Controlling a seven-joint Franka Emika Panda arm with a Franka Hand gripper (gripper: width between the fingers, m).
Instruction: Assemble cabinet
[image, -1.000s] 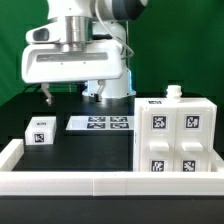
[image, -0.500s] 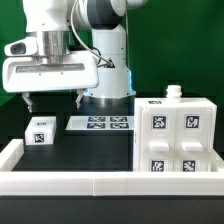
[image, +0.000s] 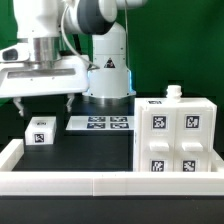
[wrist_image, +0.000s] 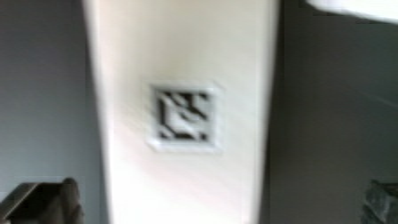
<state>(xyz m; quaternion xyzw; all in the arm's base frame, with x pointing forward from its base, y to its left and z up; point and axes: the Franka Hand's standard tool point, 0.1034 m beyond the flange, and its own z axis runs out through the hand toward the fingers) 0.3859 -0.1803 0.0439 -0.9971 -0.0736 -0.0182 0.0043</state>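
Where my hand (image: 43, 105) hangs: above the worktop (image: 90, 150), beyond the marker board's (image: 100, 123) end on the exterior view's left.
Hand state: fingers (image: 68, 100) spread wide, gripping nothing.
Small tagged block (image: 39, 132): on the worktop, near that same end of the marker board, tag facing front.
Cabinet (image: 175, 140): upright on the worktop off the marker board's other end, exterior view's right; four tags on its front, small knob (image: 173, 92) on top.

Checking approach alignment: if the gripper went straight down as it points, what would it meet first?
Most likely the small white block: the open gripper hangs over it, and the wrist view shows it centred between the fingers. Depth is hard to judge.
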